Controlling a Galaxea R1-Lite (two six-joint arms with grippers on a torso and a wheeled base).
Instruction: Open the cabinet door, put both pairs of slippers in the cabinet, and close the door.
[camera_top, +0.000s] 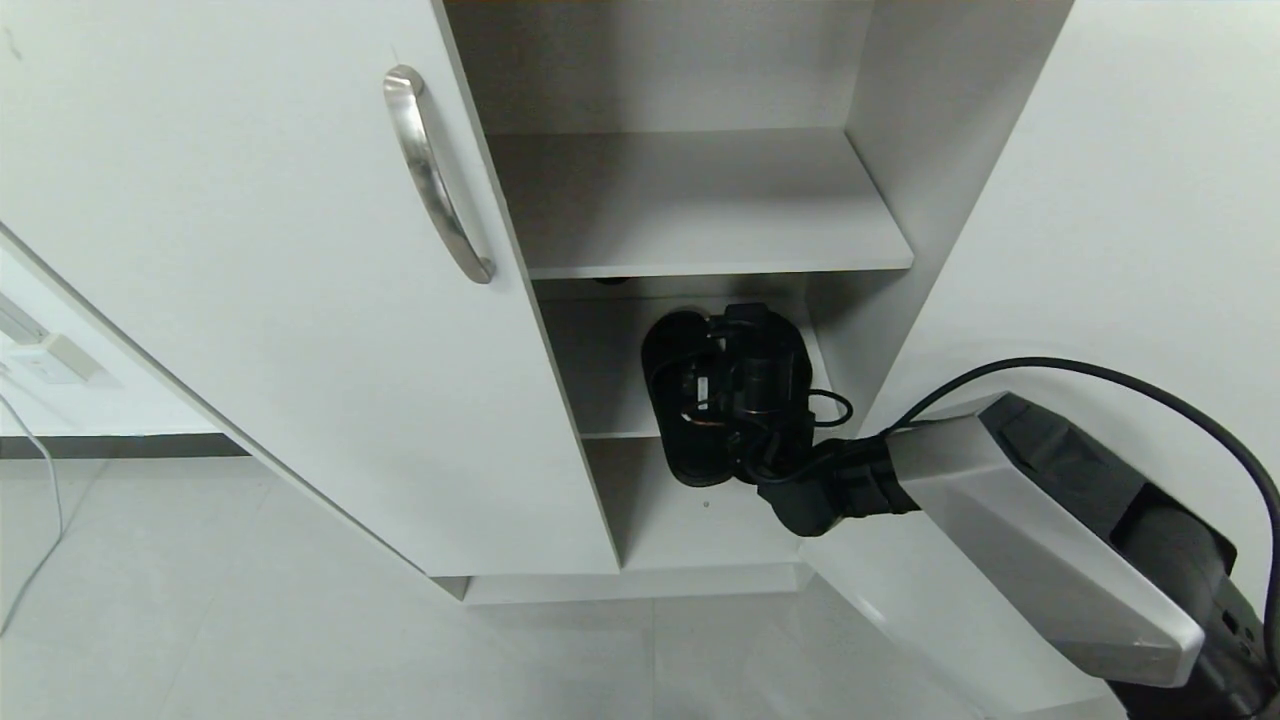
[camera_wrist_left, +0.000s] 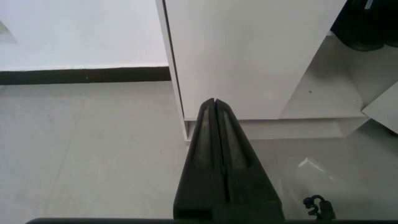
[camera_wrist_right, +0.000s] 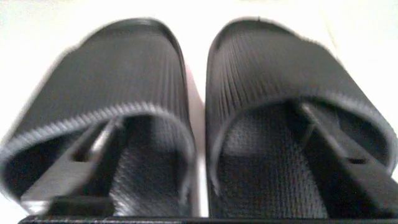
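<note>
The cabinet stands open, its left door (camera_top: 300, 300) shut, with a curved metal handle (camera_top: 430, 170). A pair of black slippers (camera_top: 690, 400) lies side by side on the lower shelf (camera_top: 600, 390), heels sticking out past the shelf's front edge. My right gripper (camera_top: 745, 375) is at the slippers from the front. In the right wrist view it (camera_wrist_right: 208, 118) is open, with one finger (camera_wrist_right: 93, 155) under each strap of the slippers (camera_wrist_right: 267, 68). My left gripper (camera_wrist_left: 214, 102) is shut on nothing, low over the floor facing the cabinet's base.
An upper shelf (camera_top: 700, 210) is bare, and so is the cabinet's bottom board (camera_top: 690, 520). The right door (camera_top: 1150, 200) stands open beside my right arm. A wall socket (camera_top: 50, 360) with a thin cable is at the far left. Light tiled floor (camera_top: 300, 640) lies in front.
</note>
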